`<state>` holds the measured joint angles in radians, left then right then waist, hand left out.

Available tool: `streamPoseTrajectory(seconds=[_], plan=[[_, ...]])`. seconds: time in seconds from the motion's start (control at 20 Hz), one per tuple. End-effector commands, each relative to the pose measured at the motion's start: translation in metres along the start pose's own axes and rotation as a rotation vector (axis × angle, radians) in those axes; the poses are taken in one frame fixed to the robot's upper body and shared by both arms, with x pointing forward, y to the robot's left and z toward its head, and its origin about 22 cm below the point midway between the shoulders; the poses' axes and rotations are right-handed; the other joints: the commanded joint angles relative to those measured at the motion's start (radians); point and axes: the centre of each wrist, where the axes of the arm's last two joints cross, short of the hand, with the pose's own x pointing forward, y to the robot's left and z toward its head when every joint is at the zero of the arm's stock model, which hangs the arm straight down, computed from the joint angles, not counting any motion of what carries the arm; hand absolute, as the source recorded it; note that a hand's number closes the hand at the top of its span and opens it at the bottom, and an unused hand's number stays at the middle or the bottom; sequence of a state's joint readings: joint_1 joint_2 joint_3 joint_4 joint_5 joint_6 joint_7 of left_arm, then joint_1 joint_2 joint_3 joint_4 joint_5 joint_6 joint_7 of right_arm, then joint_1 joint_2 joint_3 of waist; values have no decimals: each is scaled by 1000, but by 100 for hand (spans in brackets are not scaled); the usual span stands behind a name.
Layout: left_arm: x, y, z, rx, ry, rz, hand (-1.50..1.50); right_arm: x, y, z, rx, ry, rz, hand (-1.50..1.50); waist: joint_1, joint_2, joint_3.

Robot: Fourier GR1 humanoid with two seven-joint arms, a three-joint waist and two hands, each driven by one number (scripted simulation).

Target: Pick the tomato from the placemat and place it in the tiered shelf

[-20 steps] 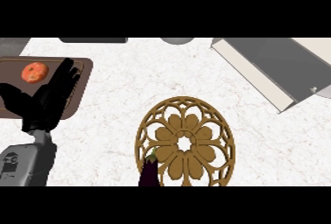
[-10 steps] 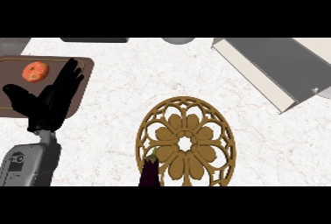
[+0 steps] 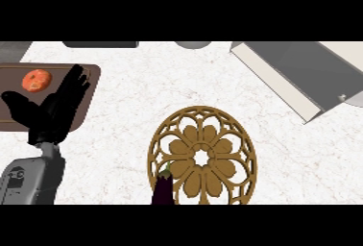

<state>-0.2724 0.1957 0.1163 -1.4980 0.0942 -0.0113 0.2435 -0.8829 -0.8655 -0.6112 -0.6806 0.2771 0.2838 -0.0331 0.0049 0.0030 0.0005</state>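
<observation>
Tomato (image 3: 37, 79) on the brown placemat (image 3: 89, 91), toward the mat's far-left part, at the counter's (image 3: 135, 81) left edge. Red-orange, round, bare of any grasp. Left hand (image 3: 53, 113) over the same placemat, just right of and nearer than the tomato, close beside it but apart. Fingers (image 3: 73, 86) straight and spread a little, pointing toward the counter's far edge; thumb (image 3: 16, 100) stretched out to the left, below the tomato. Nothing pinched, nothing held. Grey forearm (image 3: 32, 175) rising from the near-left edge of the view.

Tiered shelf (image 3: 305, 77) at the far-right corner of the counter, set at a slant, grey inside with pale walls, well apart from the placemat. Between the two, nearer the counter's front edge, a round wooden trivet (image 3: 203, 154) with a cut-out flower pattern, lying flat. Dark purple eggplant (image 3: 163, 190) with a green cap at the trivet's near-left rim, overlapping it, cut off by the near edge of the view. Along the far edge, a dark flat object (image 3: 101, 44) and a grey rounded object (image 3: 193, 44), both only partly in view, too little showing to name. Right hand outside the view.
</observation>
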Motion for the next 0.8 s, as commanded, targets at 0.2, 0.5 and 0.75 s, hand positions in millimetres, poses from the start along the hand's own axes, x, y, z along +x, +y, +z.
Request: streamPoseTrajectory(seconds=[0.2,0.5,0.75], plan=[[7,-3,-8,-6,-7,-7,0,-16,-95,31,29,-13,-111,-150,-1,2,1],[-1,5,10,9,-11,-9,0,-44,-137,68,115,-116,-104,-150,2,2,2],[-3,-2,15,-4,-7,12,0,-47,-148,80,176,-196,-20,-150,2,-1,1]])
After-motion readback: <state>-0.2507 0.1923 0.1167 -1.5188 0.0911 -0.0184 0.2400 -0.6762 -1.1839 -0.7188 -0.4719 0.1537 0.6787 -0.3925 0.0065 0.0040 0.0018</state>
